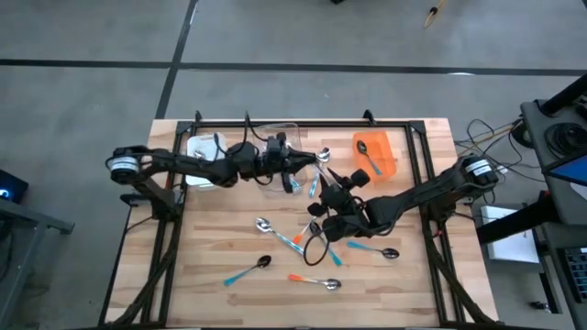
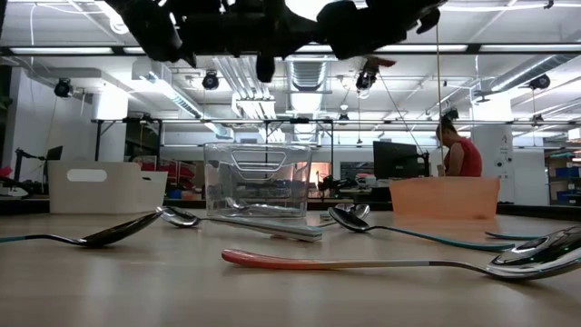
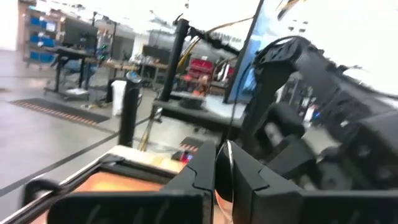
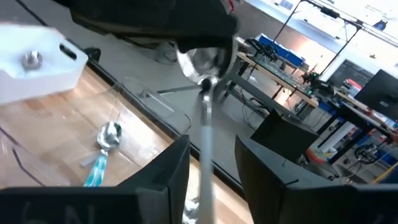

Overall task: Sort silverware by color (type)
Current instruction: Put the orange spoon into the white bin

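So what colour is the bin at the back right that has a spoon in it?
Orange bin, clearest in the high view.

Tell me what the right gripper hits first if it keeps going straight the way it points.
Probably the left gripper, whose fingers pinch the spoon standing between the right gripper's open fingers; depth is unclear.

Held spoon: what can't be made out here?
- Spoon handle colour: blurred in right wrist view; arms cover it in high view.
- Left gripper and right gripper: cut off by top edge in low view.
- White bin contents: wall hides them, low view.
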